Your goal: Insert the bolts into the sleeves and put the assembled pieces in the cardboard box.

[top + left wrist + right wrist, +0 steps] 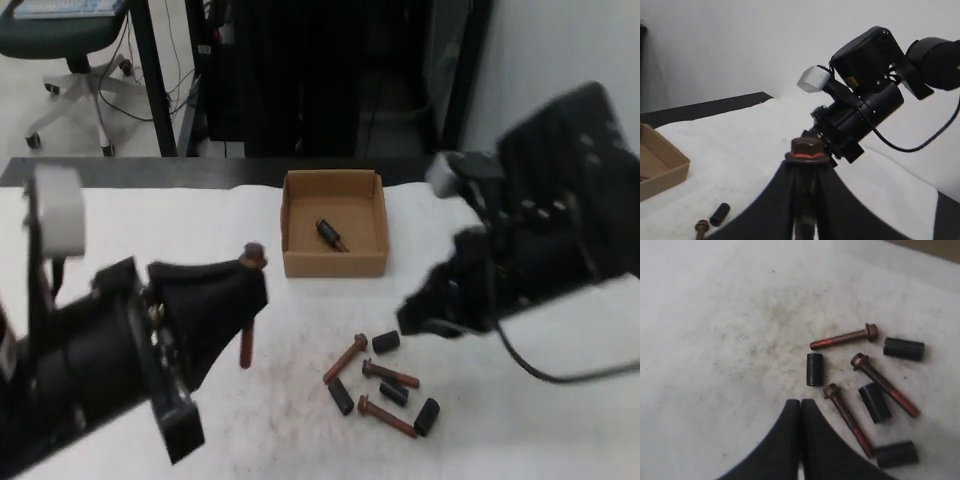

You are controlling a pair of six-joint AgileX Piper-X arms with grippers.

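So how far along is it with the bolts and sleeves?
Done: one assembled piece lies in the cardboard box. In hand: the left gripper holds a bolt upright, with no sleeve visible on it. Left: three bolts and four sleeves lie loose on the bench, and the right gripper, shut and empty, hangs over them. So roughly four pieces are left to make.

My left gripper (806,167) has plain matte black fingers, and the hex-headed metal bolt (806,149) between them is a rusty reddish brown. My right gripper (800,405) is the same black. The loose metal bolts (845,338) are coppery red-brown, and the short cylindrical sleeves (814,369) are solid black. The white cloth bench cover (715,315) carries faint brownish-grey smudges. The open cardboard box (335,265) is plain tan.
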